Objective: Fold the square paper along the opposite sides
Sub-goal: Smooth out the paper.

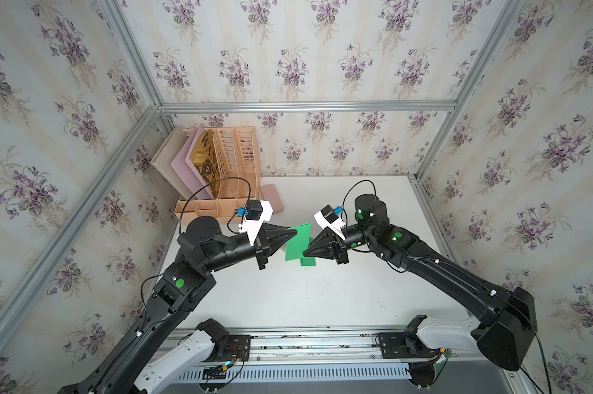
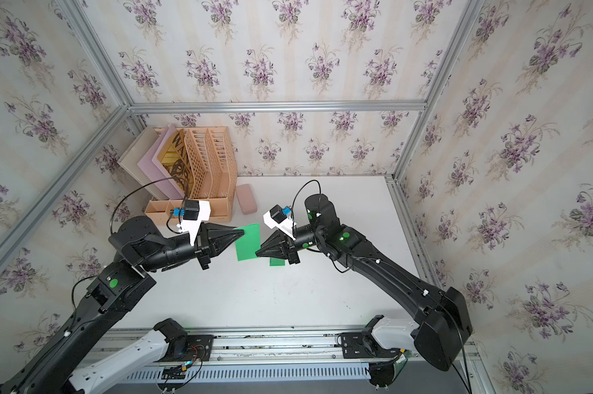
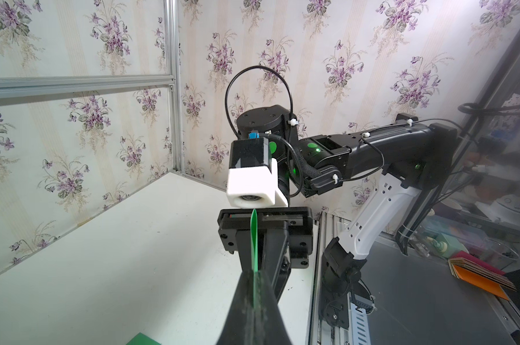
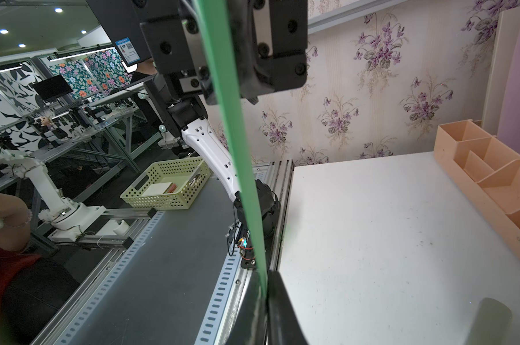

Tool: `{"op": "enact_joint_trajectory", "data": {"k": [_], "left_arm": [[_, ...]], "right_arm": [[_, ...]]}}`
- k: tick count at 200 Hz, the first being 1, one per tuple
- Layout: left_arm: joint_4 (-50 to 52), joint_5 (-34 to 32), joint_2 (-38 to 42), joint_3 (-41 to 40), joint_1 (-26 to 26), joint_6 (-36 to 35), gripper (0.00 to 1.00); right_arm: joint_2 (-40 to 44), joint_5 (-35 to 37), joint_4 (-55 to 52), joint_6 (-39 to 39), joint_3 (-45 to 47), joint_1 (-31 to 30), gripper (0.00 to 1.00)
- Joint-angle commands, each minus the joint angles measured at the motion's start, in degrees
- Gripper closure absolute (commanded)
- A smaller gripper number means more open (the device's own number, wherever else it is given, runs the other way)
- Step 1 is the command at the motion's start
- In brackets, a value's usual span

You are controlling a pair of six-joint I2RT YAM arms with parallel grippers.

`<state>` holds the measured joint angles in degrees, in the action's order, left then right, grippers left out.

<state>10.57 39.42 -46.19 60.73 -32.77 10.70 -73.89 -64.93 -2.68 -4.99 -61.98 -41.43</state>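
**Left gripper [image 1: 294, 232] pinching the green paper [image 1: 299, 243] in mid-air**

We are seeing the left gripper clamped tight on one edge of the single green paper, which is hanging upright above the table [image 1: 288, 300], between it and the right gripper [image 1: 304, 253]. The opposite edge is sitting between the right gripper's jaws, which are standing close together; we cannot tell whether they are pinching it. A second green patch [image 1: 309, 262] is lying on the table just under the right gripper. One peach organiser [image 1: 216, 208] and one pink block [image 1: 274, 201] are crowding the corner beyond the left gripper. Toward the arm bases, open tabletop is stretching wide.
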Motion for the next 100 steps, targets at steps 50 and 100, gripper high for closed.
{"op": "enact_joint_trajectory", "data": {"k": [50, 100], "left_arm": [[-2.0, 0.3, 0.0, 0.5, 0.0, -0.2, 1.0], [-1.7, 0.0, 0.2, 0.6, -0.1, -0.5, 1.0]], "right_arm": [[0.6, 0.3, 0.8, -0.4, 1.2, -0.1, 1.0], [1.2, 0.7, 0.9, -0.5, 1.8, -0.1, 0.97]]}}
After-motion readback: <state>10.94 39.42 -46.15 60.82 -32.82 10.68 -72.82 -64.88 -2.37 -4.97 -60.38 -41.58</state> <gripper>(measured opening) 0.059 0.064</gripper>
